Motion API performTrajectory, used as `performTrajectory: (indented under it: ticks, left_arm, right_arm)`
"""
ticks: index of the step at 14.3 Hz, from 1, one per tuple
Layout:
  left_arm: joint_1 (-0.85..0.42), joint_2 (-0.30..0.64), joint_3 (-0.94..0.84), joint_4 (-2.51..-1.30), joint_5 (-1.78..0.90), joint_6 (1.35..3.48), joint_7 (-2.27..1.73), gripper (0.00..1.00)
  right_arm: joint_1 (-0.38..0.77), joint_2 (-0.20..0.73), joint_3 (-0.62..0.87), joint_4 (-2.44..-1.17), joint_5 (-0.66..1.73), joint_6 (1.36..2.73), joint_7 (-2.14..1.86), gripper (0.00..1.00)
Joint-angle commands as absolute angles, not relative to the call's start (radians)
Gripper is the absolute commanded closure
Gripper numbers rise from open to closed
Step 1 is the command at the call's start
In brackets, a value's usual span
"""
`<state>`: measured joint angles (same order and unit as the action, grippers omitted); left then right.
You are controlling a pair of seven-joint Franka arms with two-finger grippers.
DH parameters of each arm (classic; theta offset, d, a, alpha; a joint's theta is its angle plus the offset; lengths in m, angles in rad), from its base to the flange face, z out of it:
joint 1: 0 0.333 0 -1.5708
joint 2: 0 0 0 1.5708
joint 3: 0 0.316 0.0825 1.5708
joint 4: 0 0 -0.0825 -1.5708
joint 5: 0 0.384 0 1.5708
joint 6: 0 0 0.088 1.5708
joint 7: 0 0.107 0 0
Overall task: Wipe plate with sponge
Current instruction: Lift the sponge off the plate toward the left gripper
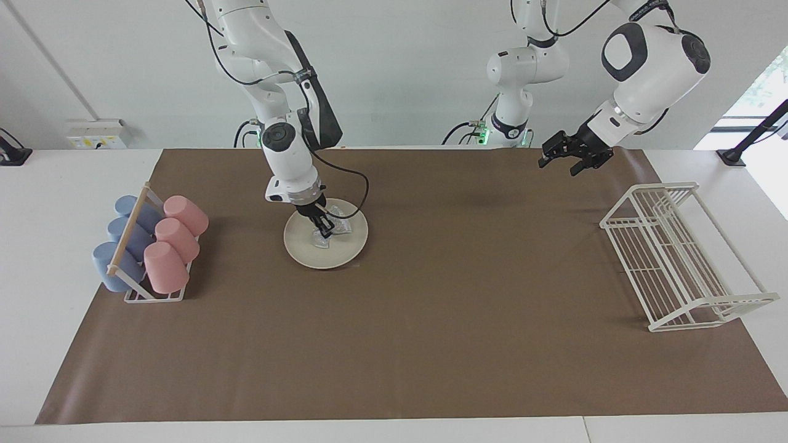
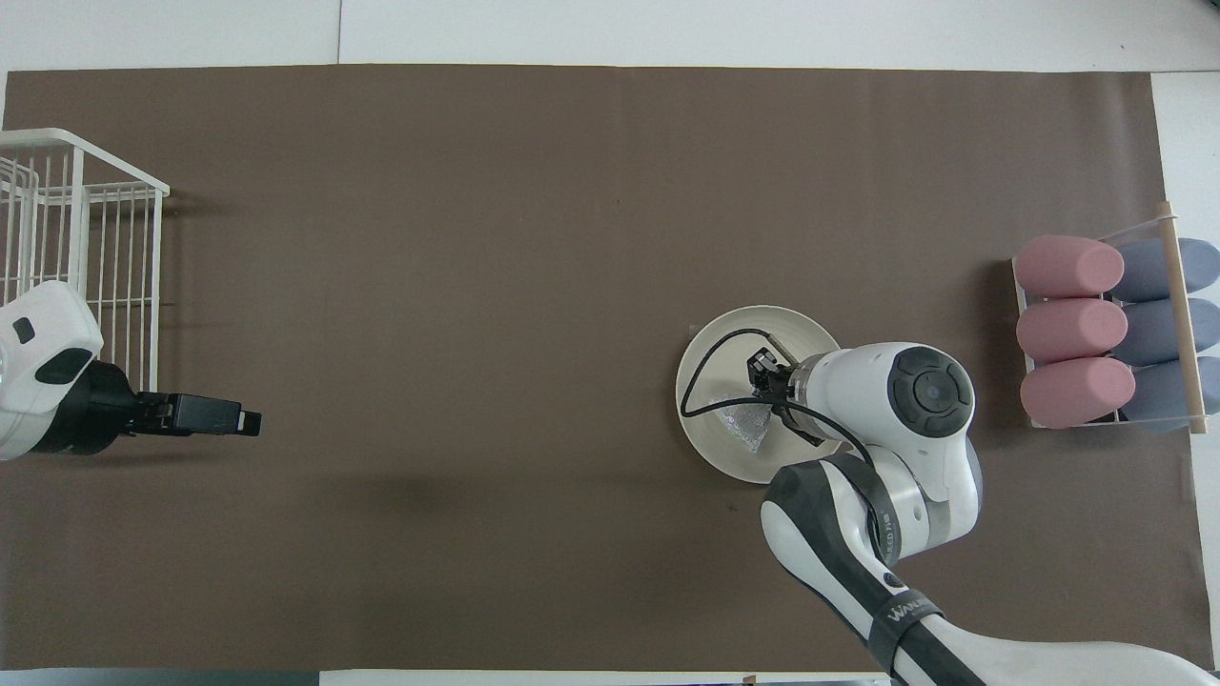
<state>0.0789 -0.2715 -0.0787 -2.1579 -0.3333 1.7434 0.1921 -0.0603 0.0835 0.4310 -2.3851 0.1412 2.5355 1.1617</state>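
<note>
The cream-white plate (image 1: 320,257) lies on the brown mat toward the right arm's end of the table; it also shows in the overhead view (image 2: 710,443). The silvery crinkly sponge (image 1: 337,225) rests on the plate and also shows in the overhead view (image 2: 748,426). My right gripper (image 1: 323,231) points down onto the plate and is shut on the sponge, holding it against the plate's surface; from above the gripper (image 2: 762,367) sits over the plate's middle. My left gripper (image 1: 560,165) waits open and empty in the air, over the mat near the white wire rack.
A white wire rack (image 1: 677,258) stands at the left arm's end of the mat. A holder with pink and blue cups (image 1: 151,246) stands at the right arm's end, beside the plate. The right arm's black cable (image 2: 710,367) loops over the plate.
</note>
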Motion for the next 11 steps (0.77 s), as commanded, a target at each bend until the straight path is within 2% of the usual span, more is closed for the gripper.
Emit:
performTrajectory:
  ticks: [1,3,6,11]
  left_arm:
    - [0.064,-0.276,-0.071,-2.149,-0.308,1.747,0.172,0.00]
    - [0.063,-0.276,-0.071,-2.149,-0.308,1.752,0.170,0.00]
    - [0.058,-0.275,-0.072,-2.149,-0.308,1.750,0.170,0.00]
    - [0.057,-0.275,-0.074,-2.148,-0.310,1.752,0.106,0.00]
  right_arm:
    - [-0.045,0.117,0.439,-2.387,0.153,2.565,1.199,1.00]
    - [-0.044,0.112,0.440,-2.314,0.153,2.528,1.262,1.00]
    - [0.012,0.130,0.442,-2.090,0.153,2.319,1.477,1.00]
    - [0.144,0.225,0.437,-1.788,0.127,2.159,1.852,1.00]
